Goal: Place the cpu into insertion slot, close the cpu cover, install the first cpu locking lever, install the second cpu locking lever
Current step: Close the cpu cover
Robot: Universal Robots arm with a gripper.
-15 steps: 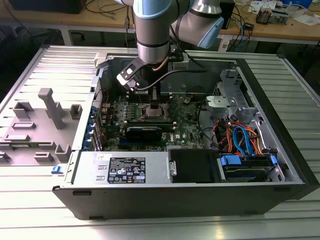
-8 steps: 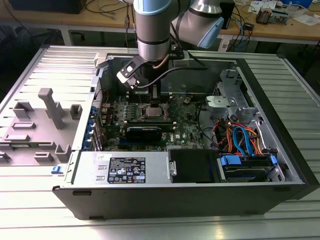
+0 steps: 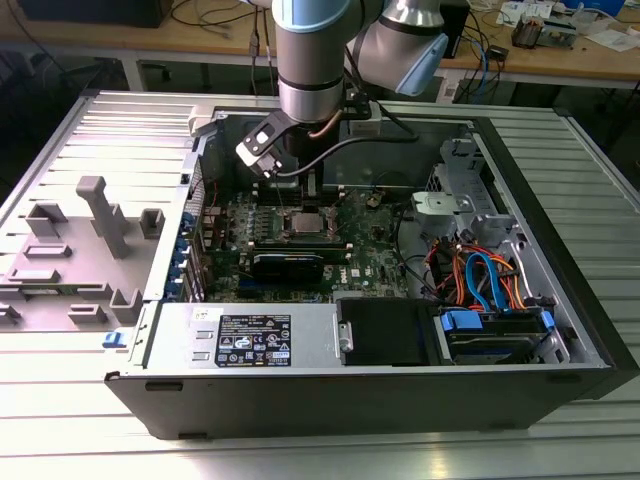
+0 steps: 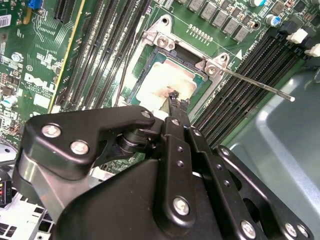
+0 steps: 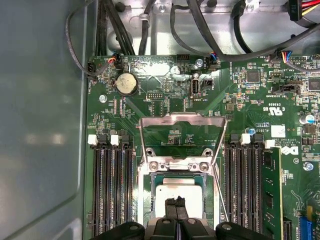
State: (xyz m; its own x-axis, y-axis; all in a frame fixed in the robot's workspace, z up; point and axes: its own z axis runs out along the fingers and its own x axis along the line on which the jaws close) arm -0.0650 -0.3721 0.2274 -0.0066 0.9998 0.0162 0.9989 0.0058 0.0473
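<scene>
Cpu (image 5: 165, 192) seated in insertion slot (image 5: 153, 200), gripper (image 5: 175, 202) tips pressed together just above it, cpu cover (image 5: 182, 120) swung open, slot at 12 o'clock from black block (image 3: 288, 264) in the exterior view.

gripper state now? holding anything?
Gripper: closed, nothing visible between its tips, which sit over the cpu lying in the insertion slot.

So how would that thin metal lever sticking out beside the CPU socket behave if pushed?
Probably springy rather than floppy: the lever is a thin, straight bare-metal rod held only at the insertion slot end. Likely light and slippery, so the end effector could slide off its narrow, smooth side.
</scene>
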